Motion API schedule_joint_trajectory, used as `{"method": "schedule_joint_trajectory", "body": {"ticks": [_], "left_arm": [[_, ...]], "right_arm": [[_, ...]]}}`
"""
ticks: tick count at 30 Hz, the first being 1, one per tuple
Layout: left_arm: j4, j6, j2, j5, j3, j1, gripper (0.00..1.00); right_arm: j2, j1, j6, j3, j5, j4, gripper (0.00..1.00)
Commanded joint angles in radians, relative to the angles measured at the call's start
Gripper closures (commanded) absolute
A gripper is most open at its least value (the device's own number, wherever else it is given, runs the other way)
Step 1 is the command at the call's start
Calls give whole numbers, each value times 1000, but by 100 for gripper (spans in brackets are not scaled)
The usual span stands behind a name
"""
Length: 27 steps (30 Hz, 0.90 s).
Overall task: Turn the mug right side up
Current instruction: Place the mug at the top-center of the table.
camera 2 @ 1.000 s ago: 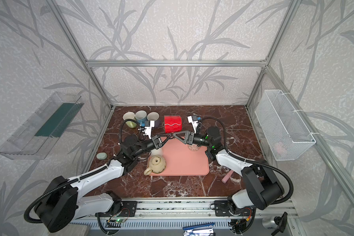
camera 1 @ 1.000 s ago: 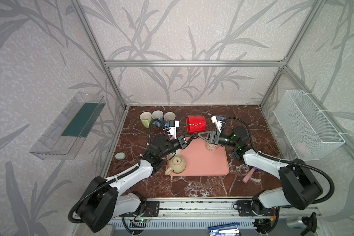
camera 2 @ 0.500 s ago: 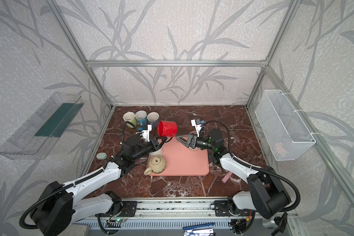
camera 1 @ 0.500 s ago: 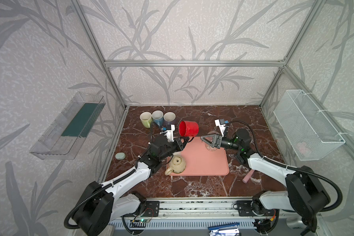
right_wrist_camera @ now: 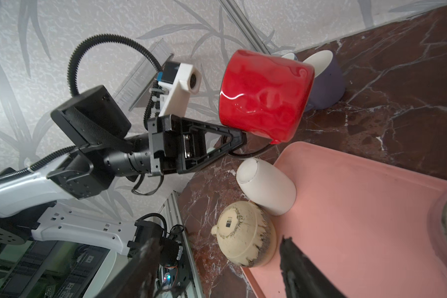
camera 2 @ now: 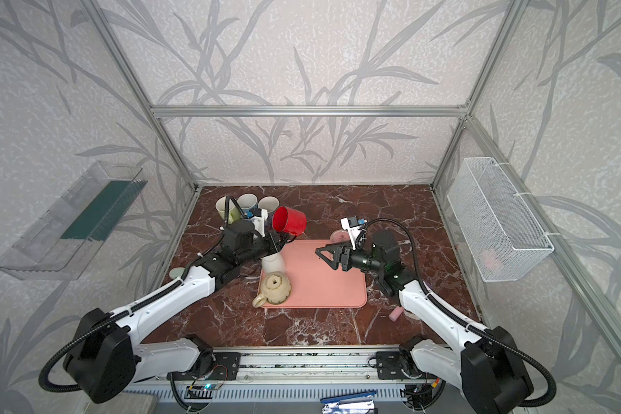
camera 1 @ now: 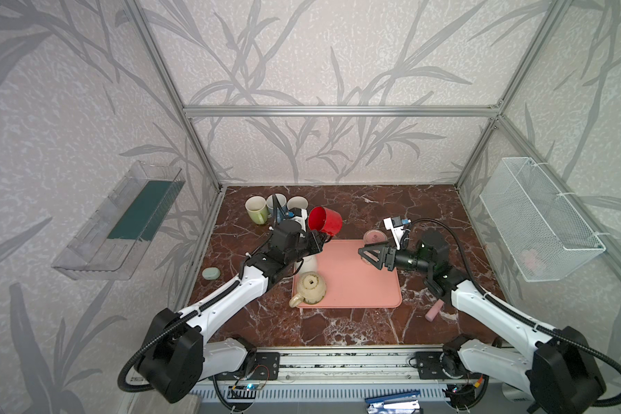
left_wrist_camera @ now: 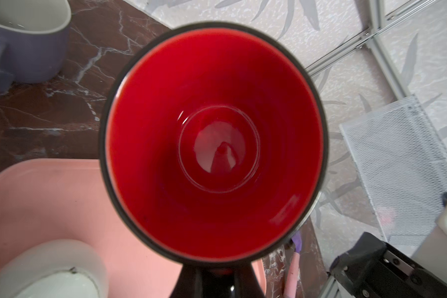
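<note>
The red mug (camera 1: 325,220) (camera 2: 289,221) hangs in the air above the tray's back left corner. It is tilted, with its open mouth turned up and to the left. My left gripper (camera 1: 321,238) (right_wrist_camera: 239,139) is shut on the mug's dark handle from below. The left wrist view looks straight into the mug's red inside (left_wrist_camera: 214,144); the handle itself is hidden behind the rim. My right gripper (camera 1: 363,251) (camera 2: 319,252) (right_wrist_camera: 218,242) stands open over the tray's right half, apart from the mug, with nothing between its fingers.
A pink tray (camera 1: 355,286) carries an upside-down beige pot (camera 1: 311,286) and an upside-down white cup (camera 1: 309,263). A pink cup (camera 1: 374,237) stands at its back edge. Three mugs (camera 1: 255,209) line the back left. A wire basket (camera 1: 538,218) hangs on the right wall.
The right gripper has opened wider and drawn back to the right. The left gripper has carried the mug left and turned its mouth upward.
</note>
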Motion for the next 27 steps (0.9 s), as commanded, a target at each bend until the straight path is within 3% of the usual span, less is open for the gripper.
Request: {"method": "schedule_joint_trajectory", "body": {"ticks": [1,14,27], "left_arm": [[-97,85,24,-61,115,9,100],[-446,319,254,-263,460,20,100],[-491,401,541,-340,697,34,100]], "right_arm": [[-49,-4,-75,-7,32,-84,26],[-172,-2,-157,-55,80,-169,14],[-199,8,-185,-77,157,-231,6]]}}
